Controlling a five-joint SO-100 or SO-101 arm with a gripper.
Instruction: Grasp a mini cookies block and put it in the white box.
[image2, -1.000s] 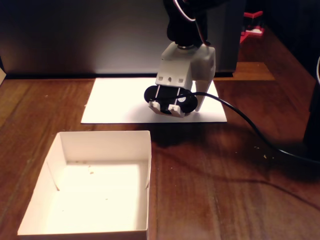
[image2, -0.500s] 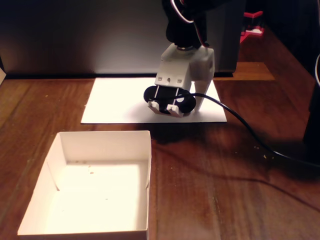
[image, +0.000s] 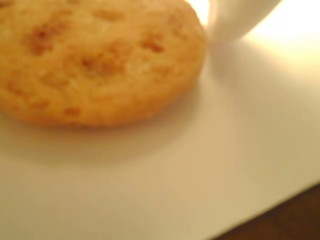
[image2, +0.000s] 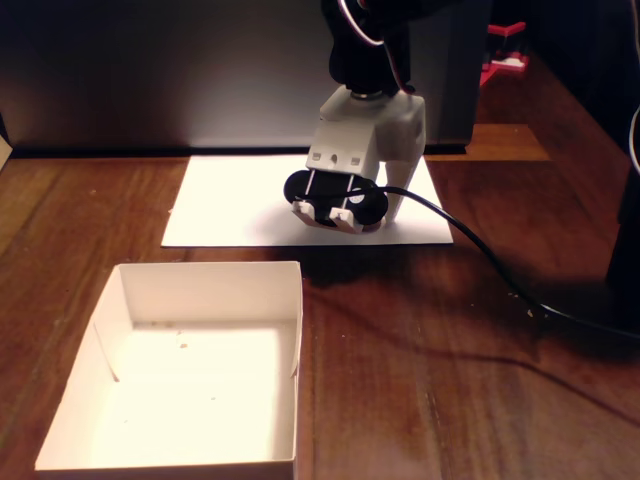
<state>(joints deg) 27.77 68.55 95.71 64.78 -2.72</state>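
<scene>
The mini cookies block (image: 95, 60) fills the upper left of the wrist view. It is a round golden-brown cookie lying flat on the white paper sheet (image: 200, 165). One white finger (image: 240, 20) stands just off the cookie's right edge; the other finger is out of that view. In the fixed view my gripper (image2: 365, 215) points down onto the paper sheet (image2: 230, 205) and hides the cookie behind it. It looks open around the cookie. The white box (image2: 200, 285) sits empty at the front left, well clear of the gripper.
A black cable (image2: 500, 270) runs from the gripper across the wooden table (image2: 450, 380) to the right. A dark panel (image2: 150, 70) closes off the back, and a red object (image2: 505, 50) stands at the far right.
The gripper has barely moved over the paper sheet. The box has not moved.
</scene>
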